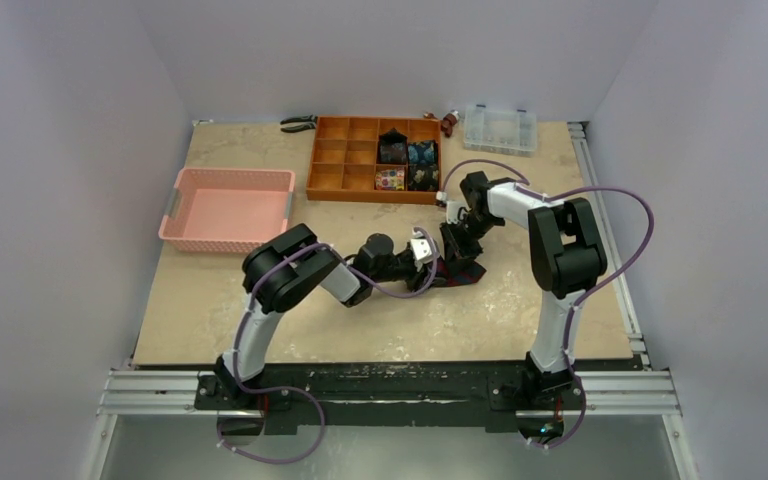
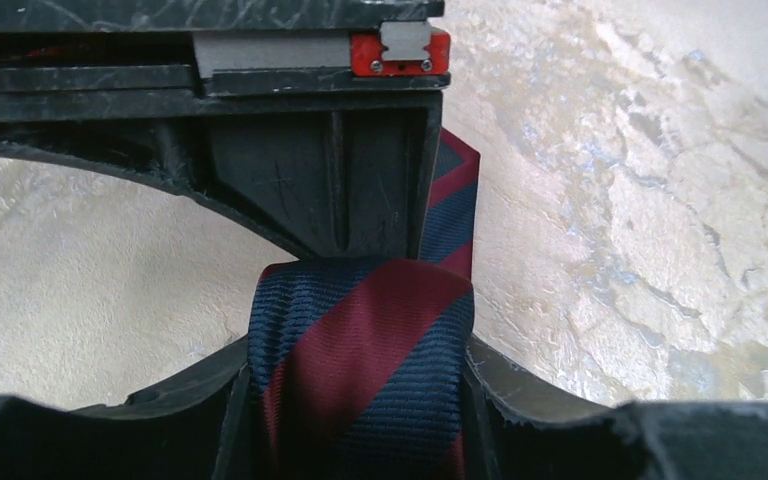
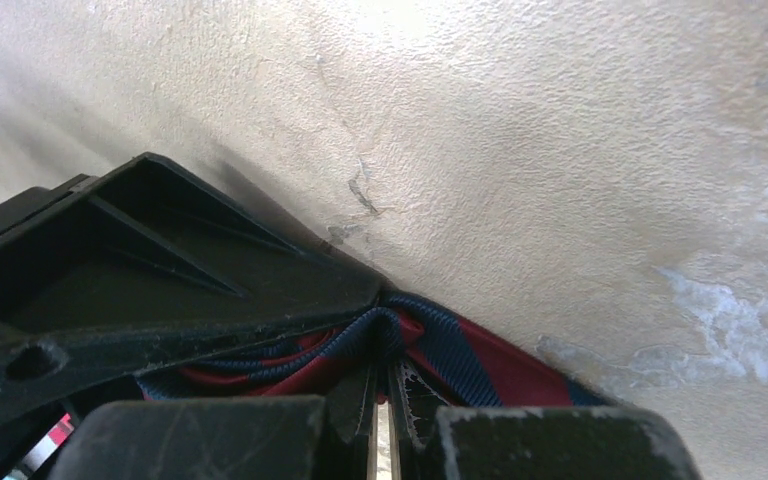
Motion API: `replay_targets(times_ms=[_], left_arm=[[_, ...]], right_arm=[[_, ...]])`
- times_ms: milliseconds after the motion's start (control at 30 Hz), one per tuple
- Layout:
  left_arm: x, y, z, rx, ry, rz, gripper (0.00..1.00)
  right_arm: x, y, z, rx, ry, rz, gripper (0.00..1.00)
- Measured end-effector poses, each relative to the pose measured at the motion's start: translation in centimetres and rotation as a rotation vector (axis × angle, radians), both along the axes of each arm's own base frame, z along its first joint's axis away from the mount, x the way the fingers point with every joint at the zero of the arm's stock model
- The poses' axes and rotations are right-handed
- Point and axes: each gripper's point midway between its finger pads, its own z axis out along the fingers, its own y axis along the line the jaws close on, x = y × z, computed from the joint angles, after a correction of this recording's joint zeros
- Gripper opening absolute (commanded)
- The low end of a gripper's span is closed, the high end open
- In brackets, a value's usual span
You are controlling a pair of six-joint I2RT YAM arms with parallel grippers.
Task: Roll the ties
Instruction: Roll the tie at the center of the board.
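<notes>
Mottled stone tabletop (image 2: 660, 200), ribbed striped tie (image 2: 360, 360)

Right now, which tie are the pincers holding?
The navy, red-striped tie, gripped by left pincer and right pincer; the other ties sit rolled in the orange organizer.

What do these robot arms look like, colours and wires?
Both the left arm and right arm have chunky black joints linked by white tubes, with purple cables looping alongside. The fingers are scuffed black ribbed plastic; a small red tab marks the left gripper.
</notes>
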Motion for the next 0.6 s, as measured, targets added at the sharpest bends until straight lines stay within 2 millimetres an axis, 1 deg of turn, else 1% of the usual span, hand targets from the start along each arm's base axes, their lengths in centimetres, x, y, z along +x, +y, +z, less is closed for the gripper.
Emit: replay_targets(times_ms=[33, 167, 233, 367, 433, 533, 600], left_arm=[[-0.2, -0.1, 0.0, 0.006, -0.005, -0.003, 0.17], [-0.2, 0.4, 0.0, 0.098, -0.064, 0.008, 0.03], [-0.3, 1.0, 0.1, 0.142, -0.093, 0.006, 0.0], [-0.5, 2.1, 0.0, 0.24, -0.14, -0.015, 0.0], [-0.6, 2.5, -0.1, 0.282, -0.151, -0.028, 0.0], [-0.4, 2.5, -0.1, 0.336, -0.148, -0.046, 0.0], [-0.3, 2.5, -0.1, 0.369, -0.141, -0.059, 0.0]], right_arm=[[0.0, 0.0, 0.0, 0.003, -0.002, 0.005, 0.0], [0.0, 0.4, 0.1, 0.033, -0.002, 0.032, 0.11], [0.0, 0.7, 0.1, 0.058, 0.002, 0.047, 0.18], [0.7, 0.9, 0.7, 0.101, -0.007, 0.079, 0.33], [1.9, 0.0, 1.1, 0.109, -0.039, 0.082, 0.41], [3.7, -2.2, 2.0, 0.122, -0.079, 0.052, 0.5], [4.1, -3.4, 2.7, 0.137, -0.091, 0.034, 0.62]])
